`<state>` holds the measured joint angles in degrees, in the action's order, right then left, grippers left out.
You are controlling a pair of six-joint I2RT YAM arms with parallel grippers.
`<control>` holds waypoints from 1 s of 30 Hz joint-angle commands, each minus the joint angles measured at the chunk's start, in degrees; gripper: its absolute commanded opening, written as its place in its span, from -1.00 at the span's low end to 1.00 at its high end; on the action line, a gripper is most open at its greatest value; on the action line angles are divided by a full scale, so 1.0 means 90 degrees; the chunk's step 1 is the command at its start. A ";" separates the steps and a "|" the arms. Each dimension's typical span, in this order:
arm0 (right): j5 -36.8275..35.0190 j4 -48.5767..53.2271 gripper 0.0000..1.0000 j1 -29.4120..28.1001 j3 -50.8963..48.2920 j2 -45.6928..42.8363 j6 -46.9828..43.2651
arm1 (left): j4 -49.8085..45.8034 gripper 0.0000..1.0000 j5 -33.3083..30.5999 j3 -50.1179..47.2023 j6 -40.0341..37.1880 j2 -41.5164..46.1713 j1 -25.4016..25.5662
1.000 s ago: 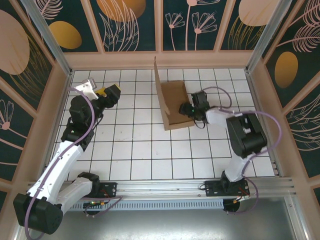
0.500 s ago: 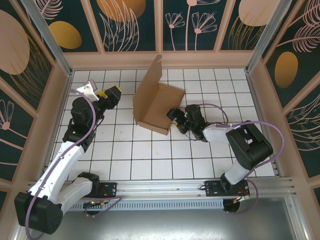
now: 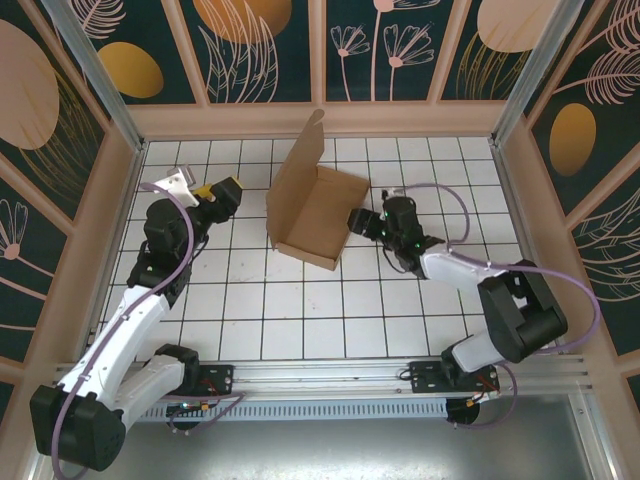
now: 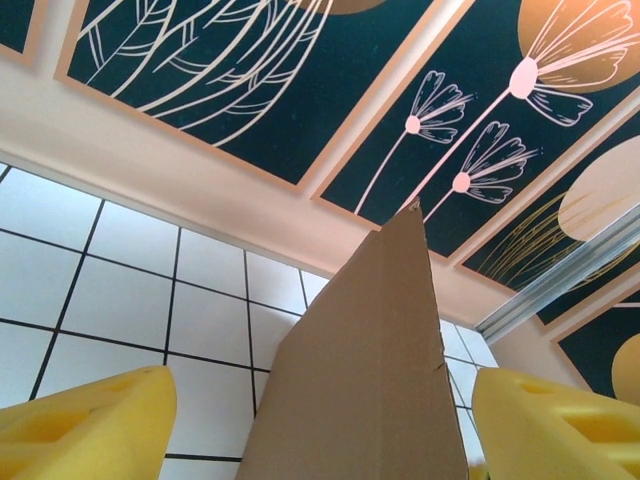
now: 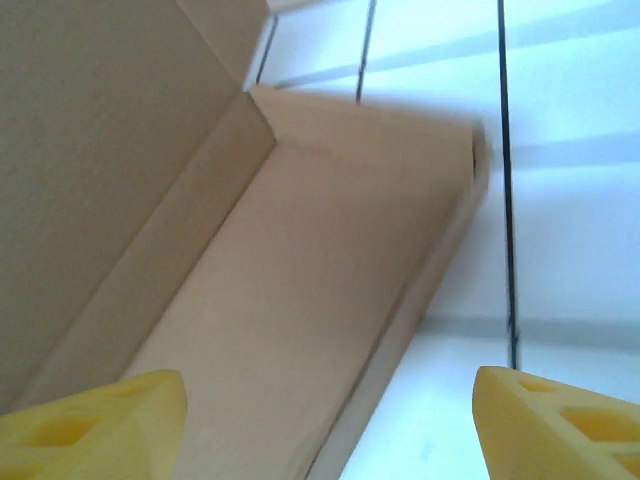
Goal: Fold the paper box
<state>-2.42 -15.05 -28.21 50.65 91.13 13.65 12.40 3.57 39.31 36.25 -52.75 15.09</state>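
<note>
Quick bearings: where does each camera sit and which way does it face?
Top external: above and behind, looking down on left arm, right arm and paper box.
Left wrist: on the left gripper, its yellow fingers low in frame, facing the box's raised flap and back wall.
Right wrist: on the right gripper, fingers likewise, facing into the box's tray.
Shared: the box, in all three.

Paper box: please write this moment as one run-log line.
paper box: tray formed, lid raised | left gripper: open, apart from box | right gripper: open, beside its right wall
</note>
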 commanded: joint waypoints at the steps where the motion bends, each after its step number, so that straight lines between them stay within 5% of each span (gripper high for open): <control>1: -0.0343 0.0149 0.51 0.0155 0.0839 0.0785 -0.2899 | 0.0435 0.55 -0.0062 -0.0172 -0.0276 0.0056 -0.0022; 5: 0.0098 0.0506 0.58 0.0300 0.2271 0.1992 -0.4052 | 0.0548 0.54 -0.0081 -0.0333 -0.0311 0.0129 -0.0022; 15: 0.0549 0.2078 0.46 0.0361 0.5165 0.4367 -0.4551 | 0.0652 0.50 0.0048 -0.0320 -0.0375 0.0008 -0.0021; 24: 0.0335 0.2309 -0.52 0.0289 0.4588 0.4117 -0.4517 | 0.0780 0.42 0.0181 -0.0318 -0.0288 -0.0106 -0.0021; 30: -0.0776 0.2344 -0.83 -0.0111 0.3406 0.3383 -0.4143 | 0.0818 0.40 0.0233 -0.0326 -0.0147 -0.0125 -0.0018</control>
<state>-3.31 0.93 -26.81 85.49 123.79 -24.97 16.95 4.49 36.62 34.13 -53.69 15.09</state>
